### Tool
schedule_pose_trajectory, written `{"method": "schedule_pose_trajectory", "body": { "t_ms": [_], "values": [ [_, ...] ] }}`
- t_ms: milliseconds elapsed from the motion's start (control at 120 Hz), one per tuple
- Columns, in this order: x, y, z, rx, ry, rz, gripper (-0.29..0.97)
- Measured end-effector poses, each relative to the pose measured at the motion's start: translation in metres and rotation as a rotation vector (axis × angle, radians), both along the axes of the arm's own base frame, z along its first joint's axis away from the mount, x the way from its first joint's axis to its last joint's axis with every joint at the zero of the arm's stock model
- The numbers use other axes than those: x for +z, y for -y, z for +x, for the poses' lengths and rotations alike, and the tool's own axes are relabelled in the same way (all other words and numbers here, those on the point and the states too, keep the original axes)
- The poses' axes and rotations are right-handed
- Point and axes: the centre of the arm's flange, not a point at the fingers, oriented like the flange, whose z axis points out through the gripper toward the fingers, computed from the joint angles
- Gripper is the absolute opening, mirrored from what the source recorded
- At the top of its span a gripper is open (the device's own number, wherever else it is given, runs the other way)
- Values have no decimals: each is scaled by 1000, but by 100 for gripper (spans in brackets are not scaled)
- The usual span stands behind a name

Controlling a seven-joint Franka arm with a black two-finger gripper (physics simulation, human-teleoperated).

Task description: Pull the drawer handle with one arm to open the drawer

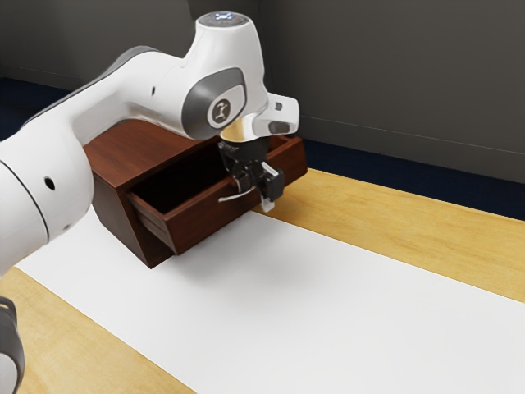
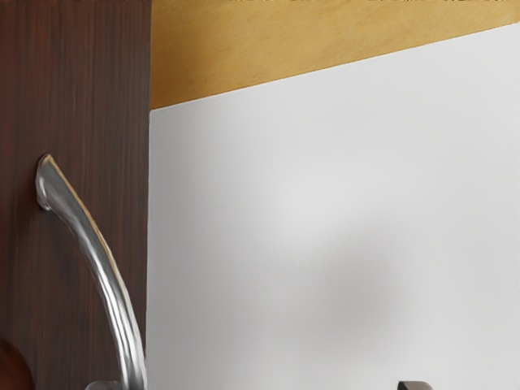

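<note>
The black gripper [image 1: 256, 185] hangs from the white arm at the centre of the exterior view, right at the front of the drawer [image 1: 205, 220]. Whether it is clamped on the handle or merely beside it cannot be told from these renders. The curved silver handle [image 1: 232, 195] sits on the drawer's front panel, touching or just beside the gripper. In the wrist view the same handle [image 2: 96, 258] arcs across the dark wood front panel [image 2: 73, 106], close under the hand.

The drawer already stands partly out of the brown wooden cabinet [image 1: 131, 152] in the exterior view's upper left, and its dark hollow inside is exposed. It juts over the white mat [image 1: 312, 304] that covers the middle of the wooden table [image 1: 426, 230].

By my judgement the opening is well under way, perhaps largely done. How much travel remains is not visible, so what is left may be a further pull outward and then letting go.
</note>
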Motion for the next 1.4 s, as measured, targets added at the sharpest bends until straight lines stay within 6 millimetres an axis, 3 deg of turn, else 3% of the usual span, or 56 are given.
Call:
{"method": "schedule_pose_trajectory", "body": {
  "t_ms": [517, 992, 1400],
  "values": [
    [4, 20, -4, -19, -5, -17, 42],
    [8, 21, -6, -14, -9, -19, 41],
    [12, 20, -10, -9, -13, -21, 49]
  ]
}}
